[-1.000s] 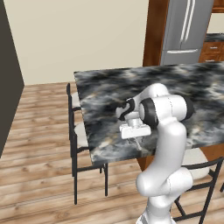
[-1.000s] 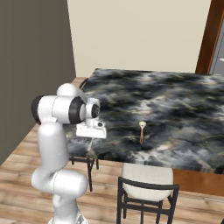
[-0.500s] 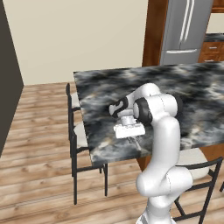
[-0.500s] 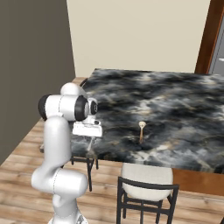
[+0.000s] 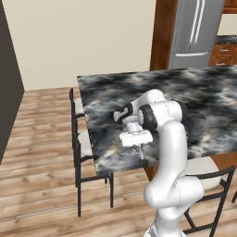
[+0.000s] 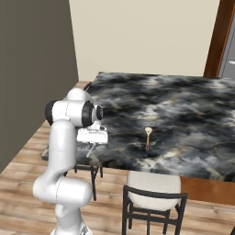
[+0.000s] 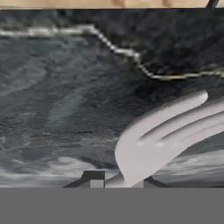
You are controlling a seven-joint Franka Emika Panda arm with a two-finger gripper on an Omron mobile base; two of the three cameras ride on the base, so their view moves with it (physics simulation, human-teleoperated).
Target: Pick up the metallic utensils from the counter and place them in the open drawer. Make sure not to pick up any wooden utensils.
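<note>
A silver fork (image 7: 162, 140) is being pinched between the two dark finger tips of the gripper (image 7: 118, 178), as seen in the hand view, where the jaws are drawn in close on the neck of the utensil just below its head. The fork is being shown as pale grey metal with a smooth, softly shaded surface; four slim tines are fanning out from a broad rounded shoulder and are being pointed up and to the right across that view. Behind the tines, the counter (image 7: 65, 87) is being displayed as dark stone clouded with grey and white, crossed by a thin pale vein.

In the left base view, the gripper (image 5: 137, 147) is being held just above the near edge of the counter (image 5: 194, 97), near its left corner, and the fork (image 5: 140, 152) is being seen as a thin light sliver hanging downward under the white hand. In the right base view, the gripper (image 6: 93, 146) is being held at the near left edge of the counter (image 6: 183, 105), with the fork (image 6: 91, 150) slanting down from it as a short silver line.

Well apart from the gripper, a tan wooden spoon (image 6: 148, 137) is being left lying on the stone, near the front edge.
</note>
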